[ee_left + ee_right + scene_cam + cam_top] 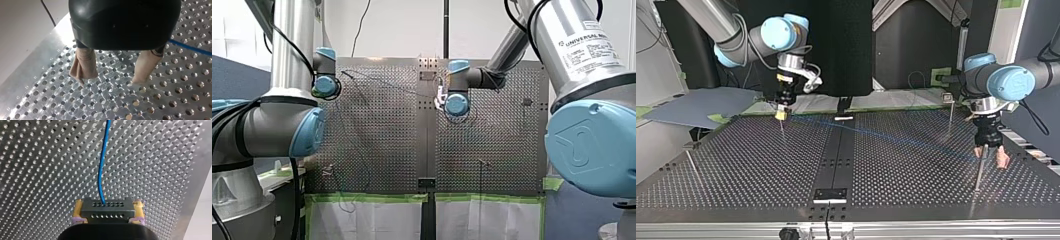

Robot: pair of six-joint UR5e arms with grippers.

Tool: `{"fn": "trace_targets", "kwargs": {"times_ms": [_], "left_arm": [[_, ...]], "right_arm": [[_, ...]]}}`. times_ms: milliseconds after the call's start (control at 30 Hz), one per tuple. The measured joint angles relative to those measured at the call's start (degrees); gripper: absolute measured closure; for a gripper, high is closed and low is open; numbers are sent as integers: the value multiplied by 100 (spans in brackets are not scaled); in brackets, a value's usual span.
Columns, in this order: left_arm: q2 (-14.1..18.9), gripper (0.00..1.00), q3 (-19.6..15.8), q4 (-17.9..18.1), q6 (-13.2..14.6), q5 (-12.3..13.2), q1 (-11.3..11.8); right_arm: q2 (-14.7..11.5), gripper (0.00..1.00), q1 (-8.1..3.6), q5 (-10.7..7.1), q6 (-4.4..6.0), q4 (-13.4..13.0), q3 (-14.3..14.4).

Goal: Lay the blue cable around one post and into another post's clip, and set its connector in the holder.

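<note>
Right wrist view: right gripper (108,213) fingers clamping connector (107,206), blue cable (101,170) running ahead over bench (37,170). Left gripper (112,75) fingers standing spread, empty, cable passing beside. Next wrap probably needing low, lightly taut cable at nearby post (980,167).

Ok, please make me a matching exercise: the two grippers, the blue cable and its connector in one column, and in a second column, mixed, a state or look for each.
Things:
1. my left gripper
2. my right gripper
3. blue cable
4. connector

States:
a. grey block with rows of small holes
b. open, nothing between the beige pads
c. shut on the connector
d. thin line over the perforated table

Pairs: 1-b, 2-c, 3-d, 4-a.
</note>
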Motion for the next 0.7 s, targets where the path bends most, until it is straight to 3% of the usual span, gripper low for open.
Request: {"fn": "trace_targets", "kwargs": {"times_ms": [267,400,700], "left_arm": [[0,0,-1,0,-28,0,7],[0,0,0,3,-36,0,8],[0,0,0,1,-35,78,13]], "right_arm": [[6,100,-117,-129,26,-496,495],[7,100,-183,-143,103,-715,716],[15,100,-437,-223,182,-1263,1263]]}}
